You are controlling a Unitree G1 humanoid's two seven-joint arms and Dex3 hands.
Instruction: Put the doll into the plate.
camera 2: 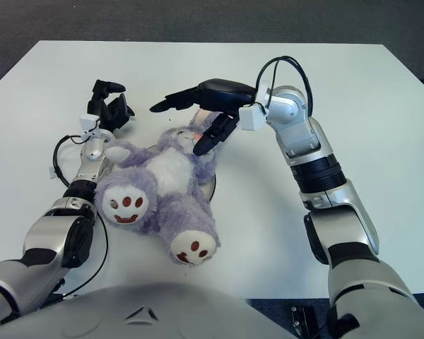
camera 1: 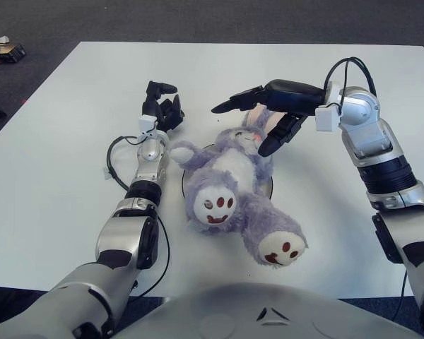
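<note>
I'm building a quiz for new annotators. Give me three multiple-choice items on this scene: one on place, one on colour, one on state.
1. Where does the doll lie?
A. over the plate
B. at the table's far left corner
C. on the floor

2. What colour is the doll's fur?
A. green
B. purple
C. red

3. What is the right hand doing?
A. gripping the doll's foot
B. open above the doll's head
C. flat on the table

Answers: 1 A, the plate's dark rim shows beside its body. 2 B, purple fur with a white belly. 3 B, its fingers are spread and hold nothing. The left hand shows left of the doll.
</note>
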